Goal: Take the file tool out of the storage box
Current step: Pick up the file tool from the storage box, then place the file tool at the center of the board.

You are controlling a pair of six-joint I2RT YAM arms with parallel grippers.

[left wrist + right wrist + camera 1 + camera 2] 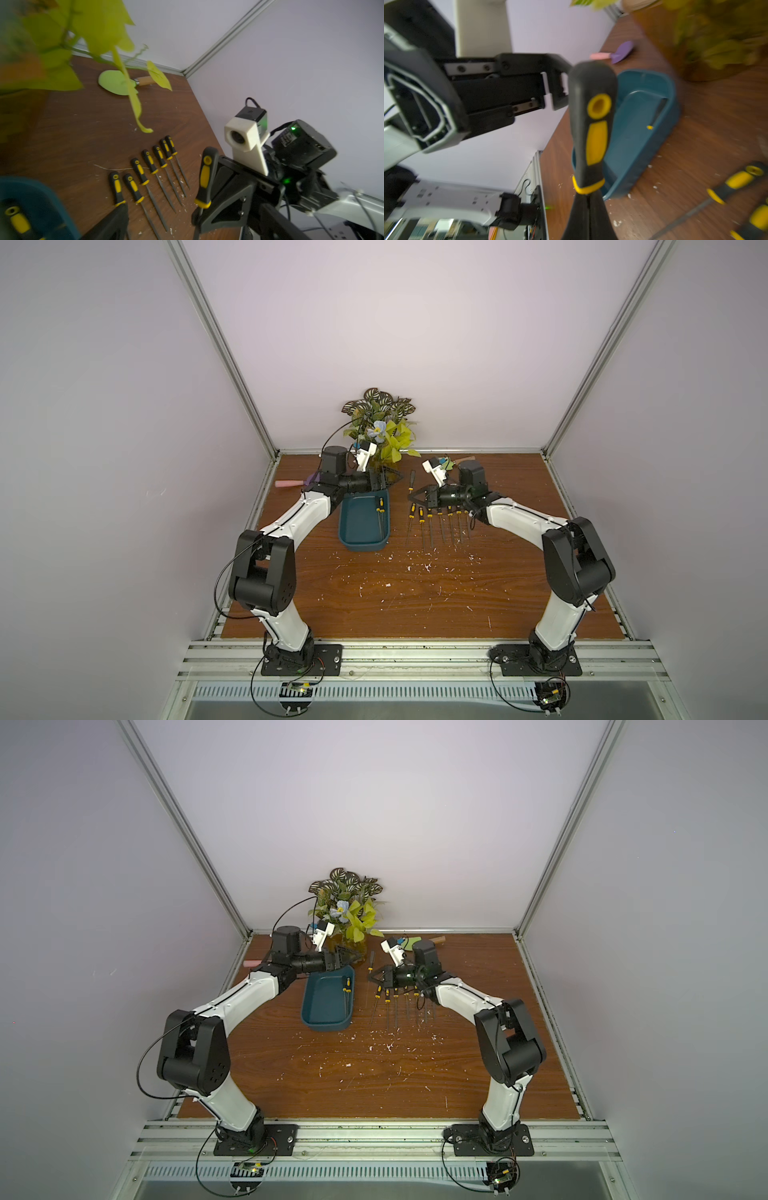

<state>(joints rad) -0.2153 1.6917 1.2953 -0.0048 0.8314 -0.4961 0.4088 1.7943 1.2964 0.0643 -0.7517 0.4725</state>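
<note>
Yellow-handled files [149, 161]: seven on table [83, 128], one in right gripper [588, 200].

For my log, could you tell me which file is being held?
The file in the right gripper, clamped just below its handle; the others lie on the table or in the storage box.

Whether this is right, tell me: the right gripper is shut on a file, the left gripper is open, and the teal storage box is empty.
One thing is wrong: the storage box is not empty. Both top views show two files lying inside along one wall. The rest stands: the right gripper is shut on a file and the left gripper is open.
</note>
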